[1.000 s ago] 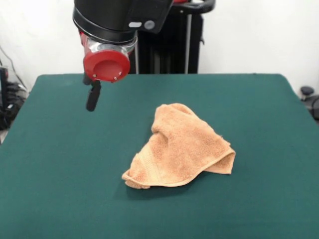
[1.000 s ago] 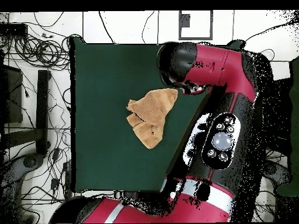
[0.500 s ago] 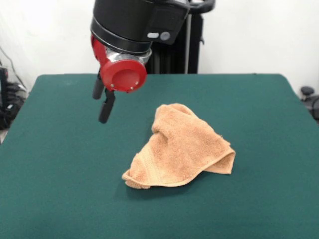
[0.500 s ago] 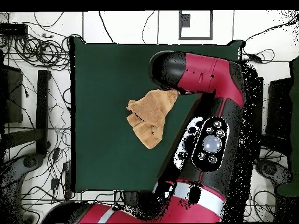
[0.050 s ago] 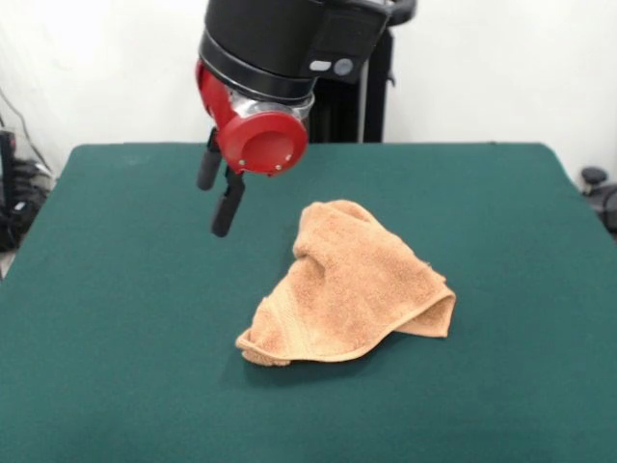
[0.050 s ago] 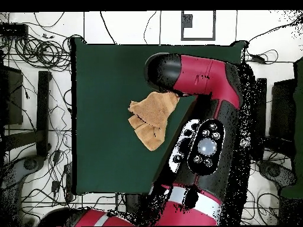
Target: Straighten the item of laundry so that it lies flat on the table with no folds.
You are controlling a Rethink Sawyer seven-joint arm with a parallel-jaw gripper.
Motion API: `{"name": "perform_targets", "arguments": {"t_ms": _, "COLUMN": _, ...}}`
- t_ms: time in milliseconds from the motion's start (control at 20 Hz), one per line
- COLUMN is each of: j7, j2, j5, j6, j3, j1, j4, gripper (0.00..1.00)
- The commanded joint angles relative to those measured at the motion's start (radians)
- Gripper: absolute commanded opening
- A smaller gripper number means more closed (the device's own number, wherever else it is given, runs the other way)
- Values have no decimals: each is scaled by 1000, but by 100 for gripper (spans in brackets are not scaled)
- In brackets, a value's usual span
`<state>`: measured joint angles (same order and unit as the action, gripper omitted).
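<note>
The towel lies crumpled and folded over itself near the middle of the green desk, slightly right of centre. Farther back and left, the tool hangs above the desk, clear of the cloth, its 2 fingers apart and holding nothing.

Bright even light, soft shadows, sharp focus

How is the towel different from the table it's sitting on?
The towel is orange-tan and looped terry; the table is dark green and smooth like felt. The towel is small and bunched up in folds near the middle, while the table is large, rectangular and flat. Both have a soft fabric look.
</note>
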<state>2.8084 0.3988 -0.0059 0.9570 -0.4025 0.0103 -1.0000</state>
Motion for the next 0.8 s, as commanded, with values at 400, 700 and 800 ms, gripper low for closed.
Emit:
{"name": "perform_targets", "arguments": {"t_ms": 400, "j7": -67, "j2": -105, "j5": 125, "j6": 109, "j3": 284, "j1": 83, "j4": -95, "gripper": 100}}
{"name": "perform_targets", "arguments": {"t_ms": 700, "j7": -45, "j2": -124, "j5": 131, "j6": 24, "j3": 316, "j1": 97, "j4": -114, "gripper": 100}}
{"name": "perform_targets", "arguments": {"t_ms": 800, "j7": -42, "j2": -126, "j5": 126, "j6": 22, "j3": 320, "j1": 98, "j4": -112, "gripper": 100}}
